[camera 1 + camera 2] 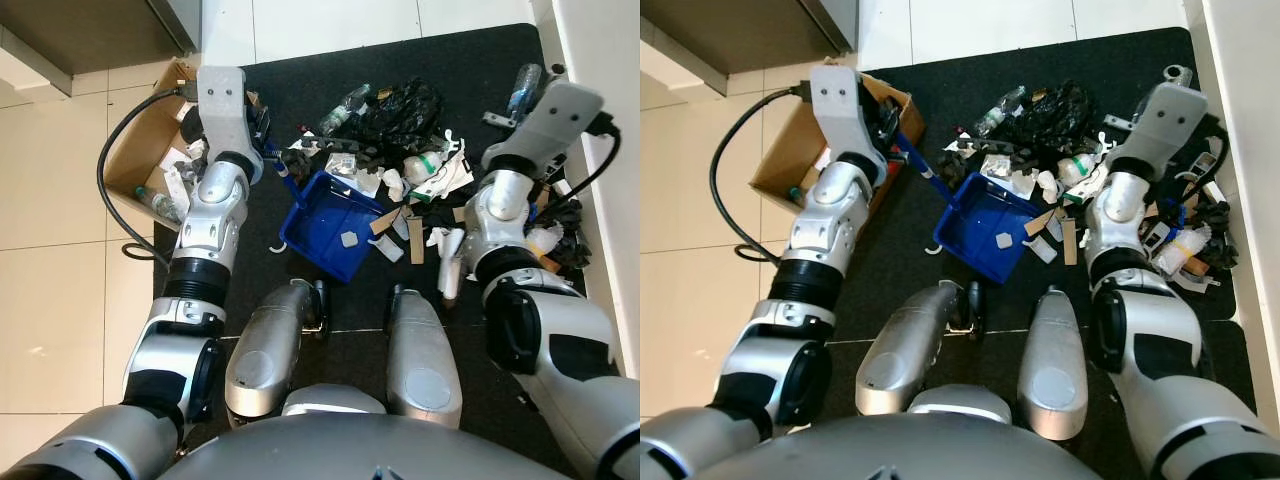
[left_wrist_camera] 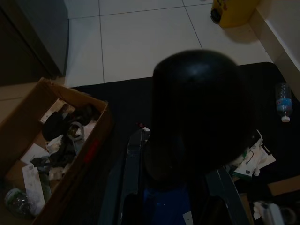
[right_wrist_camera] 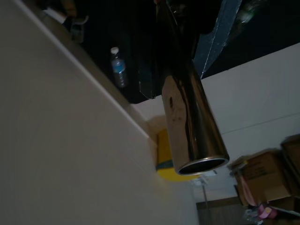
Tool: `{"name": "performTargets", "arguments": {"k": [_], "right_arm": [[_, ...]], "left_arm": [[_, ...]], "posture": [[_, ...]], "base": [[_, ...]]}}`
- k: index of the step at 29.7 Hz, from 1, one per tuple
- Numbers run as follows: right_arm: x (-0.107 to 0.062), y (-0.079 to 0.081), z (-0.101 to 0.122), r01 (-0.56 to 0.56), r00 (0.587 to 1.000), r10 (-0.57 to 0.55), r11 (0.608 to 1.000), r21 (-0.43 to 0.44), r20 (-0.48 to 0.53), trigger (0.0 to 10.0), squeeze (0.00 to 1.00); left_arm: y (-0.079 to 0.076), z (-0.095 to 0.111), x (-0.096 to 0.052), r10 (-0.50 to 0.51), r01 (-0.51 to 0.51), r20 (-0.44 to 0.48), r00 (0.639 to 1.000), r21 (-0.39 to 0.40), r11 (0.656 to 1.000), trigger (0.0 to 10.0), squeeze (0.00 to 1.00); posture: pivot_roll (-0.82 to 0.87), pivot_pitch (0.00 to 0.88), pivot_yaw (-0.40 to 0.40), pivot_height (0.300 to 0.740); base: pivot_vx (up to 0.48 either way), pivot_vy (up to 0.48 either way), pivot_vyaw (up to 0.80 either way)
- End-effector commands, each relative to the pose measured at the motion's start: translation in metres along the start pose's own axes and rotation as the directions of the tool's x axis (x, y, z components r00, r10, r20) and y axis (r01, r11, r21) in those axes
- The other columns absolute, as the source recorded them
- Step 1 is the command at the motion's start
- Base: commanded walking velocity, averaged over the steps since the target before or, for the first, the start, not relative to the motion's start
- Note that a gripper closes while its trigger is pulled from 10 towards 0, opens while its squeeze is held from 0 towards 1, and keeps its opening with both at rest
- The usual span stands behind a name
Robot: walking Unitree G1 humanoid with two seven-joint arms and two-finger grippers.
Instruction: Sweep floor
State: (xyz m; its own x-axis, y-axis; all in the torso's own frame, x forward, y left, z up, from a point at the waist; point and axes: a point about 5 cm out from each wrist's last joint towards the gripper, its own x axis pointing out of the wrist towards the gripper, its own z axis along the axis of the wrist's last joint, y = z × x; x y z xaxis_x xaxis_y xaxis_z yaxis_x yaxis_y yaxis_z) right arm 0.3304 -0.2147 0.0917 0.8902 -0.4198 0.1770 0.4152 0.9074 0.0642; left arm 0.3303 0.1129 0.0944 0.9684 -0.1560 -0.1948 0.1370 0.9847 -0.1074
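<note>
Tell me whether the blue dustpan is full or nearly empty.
Nearly empty. The blue plastic dustpan on the black mat shows mostly bare blue floor with one small grey scrap; the litter pile lies beyond it.

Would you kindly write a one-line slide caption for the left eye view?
Left gripper holds a blue dustpan on the black mat, facing a litter pile; cardboard box alongside.

My blue plastic dustpan (image 1: 332, 222) lies on the black floor mat (image 1: 300, 90), in front of my two knees. Its long handle (image 1: 912, 160) runs up to my left, toward the open brown cardboard box (image 1: 790, 150). That box sits at the mat's left edge, with rubbish in it. Behind the dustpan and to its right lies a pile of mixed rubbish (image 1: 405, 150). A clear plastic water bottle (image 1: 523, 90) lies at the far right, near the white wall (image 1: 600, 80).
</note>
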Motion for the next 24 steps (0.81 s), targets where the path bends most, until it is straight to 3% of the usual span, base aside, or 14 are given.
{"name": "performTargets", "arguments": {"k": [1, 2, 3, 4, 8, 10, 21, 23, 24], "right_arm": [[-0.011, 0.007, -0.014, 0.051, 0.994, -0.041, 0.994, 0.099, -0.100, 10.0, 0.00], [-0.012, 0.017, -0.017, 0.033, 0.990, -0.004, 0.978, 0.205, -0.138, 10.0, 0.00], [-0.012, 0.017, -0.017, 0.033, 0.990, -0.004, 0.978, 0.205, -0.138, 10.0, 0.00], [-0.013, 0.028, -0.016, -0.017, 0.988, 0.059, 0.961, 0.277, -0.143, 10.0, 0.00], [-0.013, 0.041, -0.013, -0.069, 0.983, 0.127, 0.923, 0.378, -0.131, 10.0, 0.00], [-0.015, 0.054, -0.011, -0.095, 0.977, 0.174, 0.877, 0.471, -0.125, 10.0, 0.00], [-0.013, 0.078, 0.002, -0.123, 0.974, 0.213, 0.778, 0.616, -0.075, 10.0, 0.00], [-0.008, 0.079, 0.014, -0.152, 0.980, 0.197, 0.762, 0.629, -0.002, 10.0, 0.00], [-0.003, 0.073, 0.023, -0.186, 0.981, 0.180, 0.778, 0.600, 0.071, 10.0, 0.00]], "left_arm": [[0.001, -0.002, -0.003, 0.003, -0.003, -0.006, 1.000, -0.014, 1.000, 10.0, 0.00], [0.002, -0.003, -0.004, 0.006, -0.007, -0.010, 1.000, -0.015, 1.000, 10.0, 0.00], [0.002, -0.003, -0.004, 0.006, -0.007, -0.010, 1.000, -0.015, 1.000, 10.0, 0.00], [0.003, -0.003, -0.004, 0.016, -0.016, -0.014, 1.000, -0.014, 1.000, 10.0, 0.00], [0.004, -0.005, -0.005, 0.025, -0.026, -0.019, 0.999, -0.015, 1.000, 10.0, 0.00], [0.004, -0.006, -0.007, 0.030, -0.030, -0.026, 0.999, -0.014, 0.999, 10.0, 0.00], [0.003, -0.008, -0.007, 0.033, -0.034, -0.033, 0.999, -0.015, 0.999, 10.0, 0.00], [0.001, -0.008, -0.007, 0.035, -0.035, -0.034, 0.999, -0.018, 0.999, 10.0, 0.00], [0.001, -0.009, -0.007, 0.036, -0.037, -0.035, 0.999, -0.021, 0.999, 10.0, 0.00]], "posture": [[0.24, 0.250, 0.181, 0.740], [0.24, 0.249, 0.177, 0.740], [0.24, 0.249, 0.177, 0.740], [0.24, 0.249, 0.174, 0.740], [0.24, 0.250, 0.170, 0.740], [0.24, 0.249, 0.168, 0.740], [0.22, 0.247, 0.158, 0.740], [0.22, 0.248, 0.151, 0.740], [0.20, 0.251, 0.148, 0.740]], "base": [[0.000, 0.000, 0.00], [0.000, 0.000, 0.00], [0.000, 0.000, 0.00], [0.000, 0.000, 0.00], [0.000, 0.000, 0.00], [0.000, 0.000, 0.00], [0.000, 0.000, 0.00], [0.000, 0.000, 0.00], [0.000, 0.000, 0.00]]}}
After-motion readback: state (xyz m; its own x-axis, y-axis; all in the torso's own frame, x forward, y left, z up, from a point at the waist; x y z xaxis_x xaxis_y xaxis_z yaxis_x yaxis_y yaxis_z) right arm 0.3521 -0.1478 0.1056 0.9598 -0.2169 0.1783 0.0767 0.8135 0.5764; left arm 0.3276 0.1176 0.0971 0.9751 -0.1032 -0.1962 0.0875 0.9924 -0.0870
